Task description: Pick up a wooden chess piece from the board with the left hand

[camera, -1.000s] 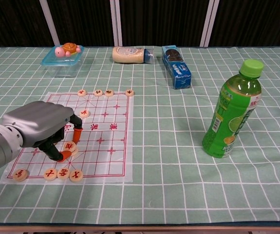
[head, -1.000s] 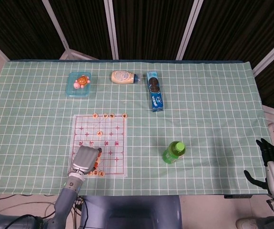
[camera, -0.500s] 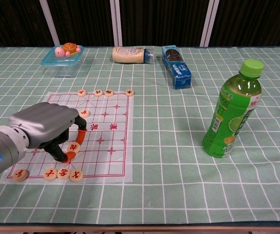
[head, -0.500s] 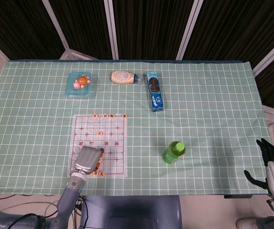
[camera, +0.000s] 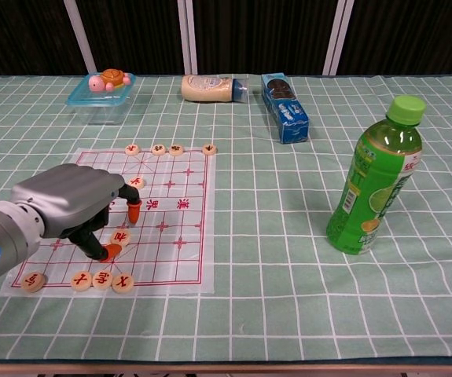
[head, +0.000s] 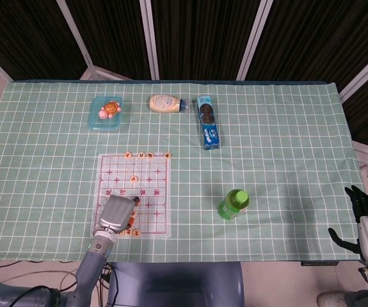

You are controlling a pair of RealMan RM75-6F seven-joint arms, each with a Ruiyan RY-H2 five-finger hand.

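Observation:
The paper chess board [camera: 188, 261] [head: 159, 203] lies at the near left of the table. Round wooden pieces stand in a row on its far edge [camera: 158, 148] and in another row on its near edge [camera: 101, 279]. My left hand [camera: 68, 207] [head: 116, 214] hovers low over the board's near left part, palm down. One wooden piece [camera: 120, 237] lies flat on the board between the thumb and a forefinger. The thumb tip [camera: 109, 251] touches its near side, while the forefinger tip [camera: 134, 210] stands a little above and behind it. My right hand [head: 367, 222] hangs off the table's right near corner with its fingers apart.
A green drink bottle [camera: 375, 188] [head: 233, 204] stands upright right of the board. At the back lie a blue biscuit pack [camera: 285, 118], a mayonnaise bottle [camera: 210, 88] and a blue box [camera: 100, 100] with a turtle toy on it.
The left hand shifted slightly right around the piece; its forefinger tip, which was down at the piece half a second ago, has lifted off. The piece stays on the board. The right hand is still.

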